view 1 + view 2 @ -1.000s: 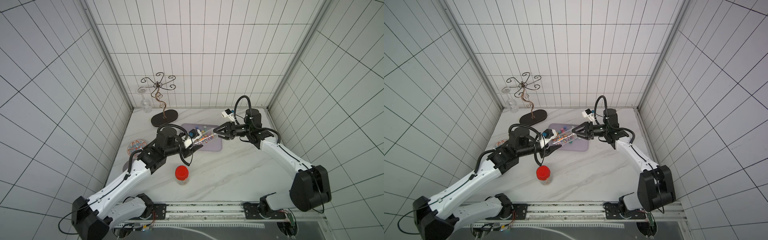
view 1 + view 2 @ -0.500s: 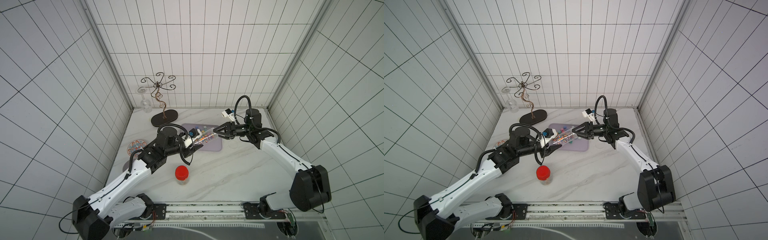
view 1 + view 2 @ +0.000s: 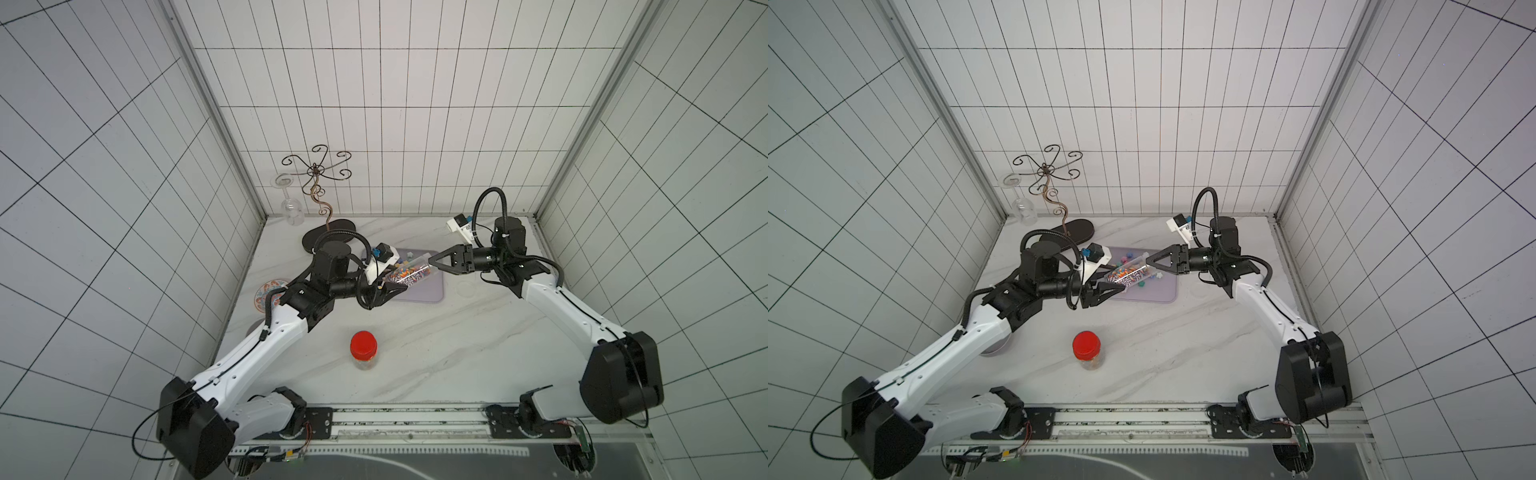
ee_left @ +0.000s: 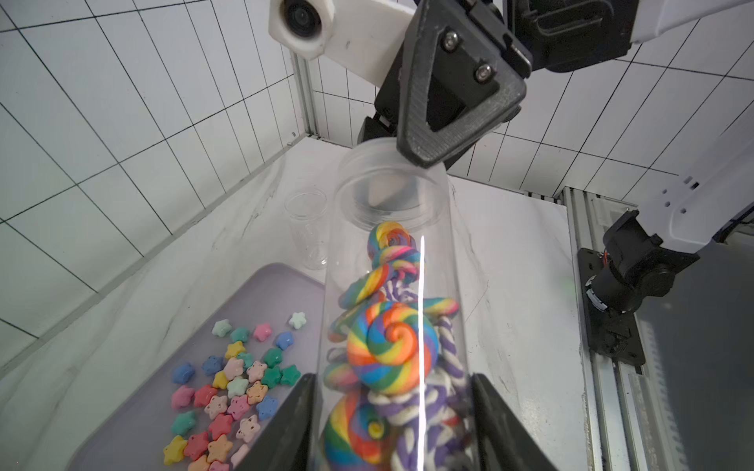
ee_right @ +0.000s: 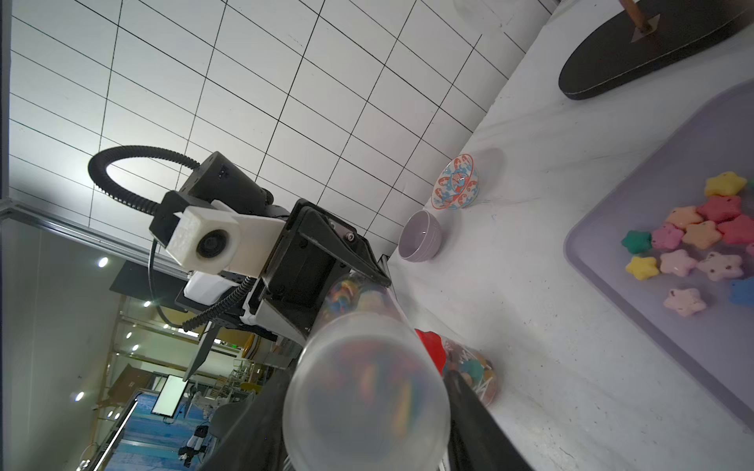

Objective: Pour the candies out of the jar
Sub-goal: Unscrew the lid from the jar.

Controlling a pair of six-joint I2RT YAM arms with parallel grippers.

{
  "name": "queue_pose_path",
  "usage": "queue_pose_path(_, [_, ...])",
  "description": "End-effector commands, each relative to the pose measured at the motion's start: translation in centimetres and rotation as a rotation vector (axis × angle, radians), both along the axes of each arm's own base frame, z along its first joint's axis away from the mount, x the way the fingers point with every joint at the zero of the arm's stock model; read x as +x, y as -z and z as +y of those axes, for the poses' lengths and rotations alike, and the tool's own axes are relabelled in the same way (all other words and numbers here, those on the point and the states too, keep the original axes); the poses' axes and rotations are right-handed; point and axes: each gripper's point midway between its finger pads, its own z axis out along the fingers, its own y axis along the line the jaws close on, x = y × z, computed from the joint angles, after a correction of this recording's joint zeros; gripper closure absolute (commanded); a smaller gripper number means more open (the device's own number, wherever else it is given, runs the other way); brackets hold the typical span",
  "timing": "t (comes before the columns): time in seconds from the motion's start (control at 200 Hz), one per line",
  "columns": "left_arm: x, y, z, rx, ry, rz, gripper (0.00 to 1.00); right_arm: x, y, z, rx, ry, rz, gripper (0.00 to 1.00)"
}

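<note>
Left gripper (image 4: pixel 391 387) is clamped on the jar (image 3: pixel 409 275), one jaw on each side of the clear tube. Right gripper (image 3: pixel 434 266) meets the jar's opposite end. The right wrist view shows its fingers (image 5: pixel 469 407) set against either side of the frosted lid (image 5: pixel 367 391), closed on it.

The jar lies on its side in the air between the two grippers, above the purple tray (image 3: pixel 428 291). The lid is on. Rainbow and purple-striped swirl candies (image 4: pixel 391 350) fill the part of the tube nearest the left gripper, and the stretch just under the lid is clear.

Star candies (image 4: pixel 236 387) in mixed colours lie loose on the tray beside the jar.

A second jar (image 3: pixel 363 351) with a red cap stands upright on the marble table (image 3: pixel 457 353), nearer the robot's base and well apart from the tray.
</note>
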Motion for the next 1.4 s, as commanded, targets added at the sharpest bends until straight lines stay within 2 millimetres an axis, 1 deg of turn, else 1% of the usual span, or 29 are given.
queue_pose_path(0.0, [-0.4,-4.1,-1.3,-0.114,0.085,-0.037,0.68,-3.0,-1.4,0.1,0.043,-0.107,-0.169,0.60])
queue_pose_path(0.16, [-0.3,-5.2,-1.4,-0.159,0.120,-0.022,0.68,-3.4,-2.0,-0.4,0.051,-0.101,-0.273,0.61])
queue_pose_path(0.34, [-0.4,-6.7,-0.9,-0.224,0.165,0.007,0.68,-4.1,-1.9,-0.8,0.054,-0.104,-0.375,0.61])
queue_pose_path(0.54, [-1.1,-7.4,-0.6,-0.252,0.226,0.029,0.67,-4.9,-1.7,-1.0,0.064,-0.127,-0.447,0.60])
queue_pose_path(0.715, [-1.8,-7.4,-0.5,-0.258,0.268,0.045,0.65,-5.4,-1.5,-1.1,0.077,-0.155,-0.477,0.59])
queue_pose_path(0.925, [-2.5,-7.0,-0.6,-0.263,0.312,0.072,0.64,-5.7,-2.1,-1.2,0.083,-0.155,-0.517,0.58])
queue_pose_path(1.05, [-2.4,-6.7,-0.6,-0.260,0.307,0.075,0.64,-5.4,-2.2,-1.2,0.082,-0.148,-0.498,0.56])
queue_pose_path(1.135, [-2.4,-6.5,-0.6,-0.258,0.302,0.075,0.64,-5.0,-2.2,-1.1,0.077,-0.134,-0.480,0.51])
queue_pose_path(1.24, [-2.4,-6.4,-0.5,-0.255,0.295,0.071,0.64,-4.8,-2.4,-1.1,0.076,-0.118,-0.467,0.48])
queue_pose_path(1.395, [-2.5,-6.5,-0.5,-0.256,0.296,0.064,0.64,-4.3,-2.7,-1.0,0.079,-0.102,-0.447,0.49])
